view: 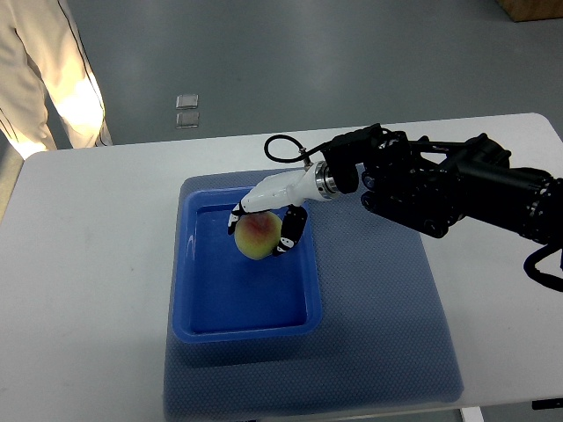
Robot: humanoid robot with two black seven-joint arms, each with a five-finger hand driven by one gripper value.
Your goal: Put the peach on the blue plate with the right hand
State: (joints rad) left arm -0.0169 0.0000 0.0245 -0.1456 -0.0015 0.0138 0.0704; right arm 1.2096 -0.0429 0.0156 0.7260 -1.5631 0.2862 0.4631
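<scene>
Right hand: the white, black-jointed robot hand (pixel 268 215) sits left of the frame's centre, at the end of a bulky black arm (pixel 457 185) entering from the right edge.
Fingers: the curled white and black fingers (pixel 290 233) are wrapped around the fruit from above and from its right side, clamped on it.
Peach: the round yellow-green peach with a red blush (pixel 256 237) sits in that grasp over the upper middle of the dish; whether it touches the floor of the dish cannot be told.
Plate: the deep, rectangular blue plastic plate (pixel 251 303) lies in the lower centre-left of the frame.
Mat: a blue-grey textured mat (pixel 387 334) lies under the plate and spreads toward the lower right.
Table: a white tabletop (pixel 79 281) carries the mat.
Person: a figure in light clothing (pixel 48 70) stands at the upper left corner, beyond the table.
Floor: grey, across the top of the frame.
</scene>
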